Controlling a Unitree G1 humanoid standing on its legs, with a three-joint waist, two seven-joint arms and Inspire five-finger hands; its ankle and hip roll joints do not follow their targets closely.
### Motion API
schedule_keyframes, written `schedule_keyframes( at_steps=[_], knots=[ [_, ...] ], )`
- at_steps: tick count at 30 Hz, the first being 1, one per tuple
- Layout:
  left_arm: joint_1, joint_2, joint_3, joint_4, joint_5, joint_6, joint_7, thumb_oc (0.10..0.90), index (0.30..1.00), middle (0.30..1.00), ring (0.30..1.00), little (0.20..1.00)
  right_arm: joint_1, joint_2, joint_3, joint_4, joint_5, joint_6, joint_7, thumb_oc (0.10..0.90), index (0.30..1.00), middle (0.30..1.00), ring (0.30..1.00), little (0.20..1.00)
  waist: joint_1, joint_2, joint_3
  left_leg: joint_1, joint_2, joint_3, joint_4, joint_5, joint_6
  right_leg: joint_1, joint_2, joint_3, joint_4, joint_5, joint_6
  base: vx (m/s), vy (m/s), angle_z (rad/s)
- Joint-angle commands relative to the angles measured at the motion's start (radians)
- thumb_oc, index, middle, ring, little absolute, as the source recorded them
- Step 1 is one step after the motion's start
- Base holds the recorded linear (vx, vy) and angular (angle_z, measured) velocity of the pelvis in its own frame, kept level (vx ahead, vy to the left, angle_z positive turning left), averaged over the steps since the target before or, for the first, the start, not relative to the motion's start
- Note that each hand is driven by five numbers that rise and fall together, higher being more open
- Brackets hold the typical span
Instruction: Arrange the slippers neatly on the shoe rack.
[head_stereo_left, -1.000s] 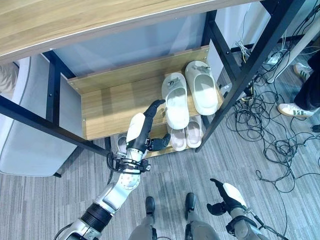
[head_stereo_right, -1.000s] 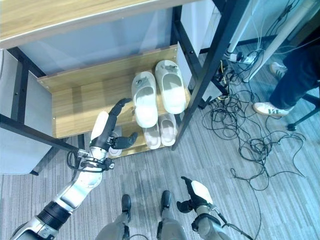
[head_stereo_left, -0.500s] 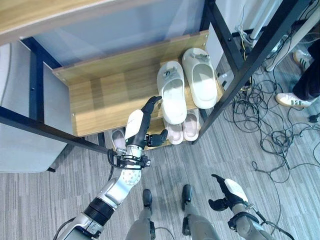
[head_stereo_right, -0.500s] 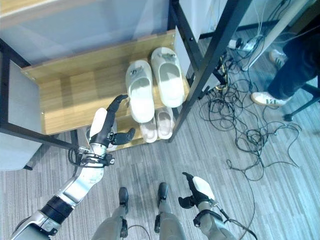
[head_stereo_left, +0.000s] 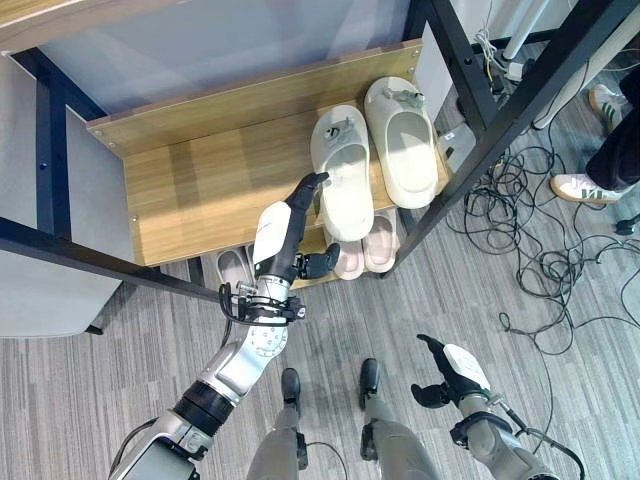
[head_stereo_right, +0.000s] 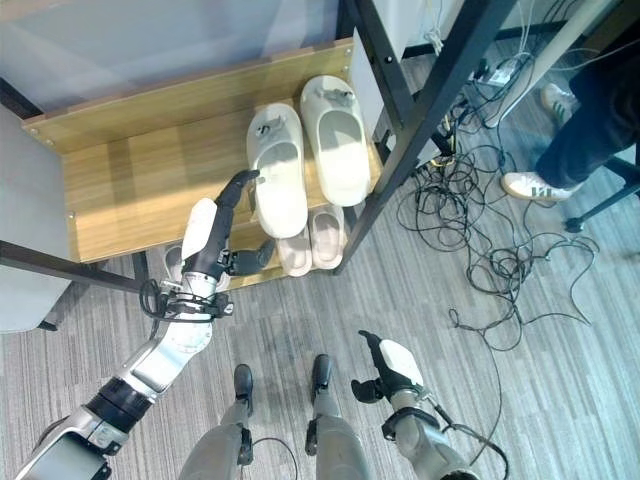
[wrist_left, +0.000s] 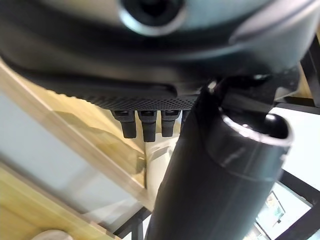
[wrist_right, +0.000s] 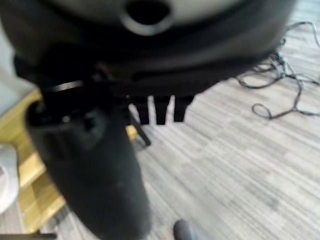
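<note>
Two white slippers lie side by side at the right end of the wooden shelf (head_stereo_left: 200, 190). The left slipper (head_stereo_left: 340, 180) is a little askew, with its heel past the shelf's front edge. The right slipper (head_stereo_left: 400, 140) lies deeper and straight. My left hand (head_stereo_left: 283, 232) reaches up from below, open, its straight fingertips at the left side of the left slipper. My right hand (head_stereo_left: 450, 365) hangs low over the floor at the lower right, open and holding nothing.
On the lower shelf lie a pale pink pair (head_stereo_left: 365, 252) and a grey pair (head_stereo_left: 235, 268). A slanted black frame post (head_stereo_left: 480, 130) stands right of the slippers. Tangled cables (head_stereo_left: 540, 250) cover the floor at the right, by a person's shoe (head_stereo_left: 585, 188).
The whole picture has shifted as the camera moved. My left hand stays stretched at the left slipper's side; both slippers and my right hand look unmoved.
</note>
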Motion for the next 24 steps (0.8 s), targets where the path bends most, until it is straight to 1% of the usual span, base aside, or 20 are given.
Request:
schedule_keyframes(
  at_steps=[1, 15, 24],
  knots=[
    [-0.118, -0.046, 0.008, 0.02, 0.022, -0.057, 0.057, 0.8, 0.9, 0.9, 0.9, 0.9, 0.03, -0.042, 0.021, -0.07, 0.012, -0.04, -0.049, 0.8, 0.9, 0.9, 0.9, 0.9, -0.014, -0.035, -0.067, -0.024, -0.024, 0.01, 0.001, -0.041, -0.004, -0.059, -0.003, 0.056, 0.095, -0.134, 0.025, 0.0, 0.0, 0.0],
    [-0.197, -0.06, -0.042, 0.071, 0.034, -0.054, 0.036, 0.8, 0.9, 0.9, 0.9, 0.9, 0.027, -0.053, 0.028, -0.066, 0.014, -0.039, -0.043, 0.8, 0.9, 0.9, 0.9, 0.9, -0.037, -0.023, -0.078, -0.013, -0.025, 0.022, 0.001, -0.053, -0.004, -0.06, -0.002, 0.069, 0.096, -0.136, 0.028, 0.0, 0.0, -0.02],
    [-0.228, -0.061, -0.044, 0.096, 0.029, -0.048, 0.042, 0.8, 0.9, 0.9, 0.9, 0.9, 0.033, -0.059, 0.026, -0.07, 0.012, -0.039, -0.041, 0.8, 0.9, 0.9, 0.9, 0.9, -0.045, -0.021, -0.081, -0.014, -0.02, 0.031, 0.001, -0.054, -0.005, -0.065, -0.003, 0.072, 0.097, -0.134, 0.03, 0.0, 0.0, -0.05]
  ],
)
